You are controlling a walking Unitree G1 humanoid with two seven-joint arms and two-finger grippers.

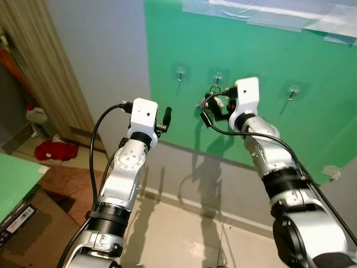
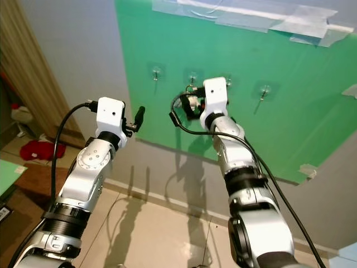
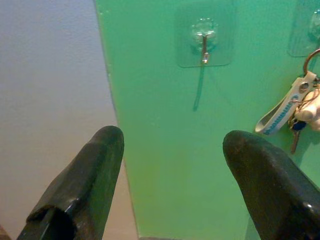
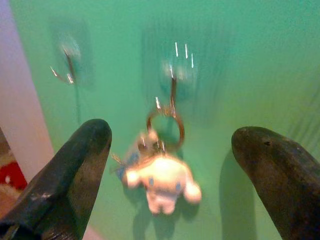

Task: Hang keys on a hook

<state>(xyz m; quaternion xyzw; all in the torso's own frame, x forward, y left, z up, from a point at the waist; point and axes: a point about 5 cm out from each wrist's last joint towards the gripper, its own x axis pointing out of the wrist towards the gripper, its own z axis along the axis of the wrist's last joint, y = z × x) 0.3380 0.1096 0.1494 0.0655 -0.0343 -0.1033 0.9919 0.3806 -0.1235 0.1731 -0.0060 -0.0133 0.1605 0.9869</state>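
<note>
A green board (image 1: 268, 50) on the wall carries a row of clear adhesive hooks. The key bunch (image 4: 162, 182), with a metal ring, a blue strap and a white plush charm, hangs from one hook (image 4: 173, 75) near the middle. My right gripper (image 4: 172, 135) is held up close in front of the keys. It is open, with a finger on each side and not touching them. My left gripper (image 3: 172, 140) is also open and holds nothing. It faces the board below the leftmost hook (image 3: 204, 42), with the keys (image 3: 295, 110) off to its side.
Another bare hook (image 1: 292, 91) sits further right on the board. A wood-grained panel stands at the left. On the floor lie a red cloth (image 1: 56, 149) and a white jug (image 1: 36, 114). A green tabletop (image 1: 14, 181) juts in at lower left.
</note>
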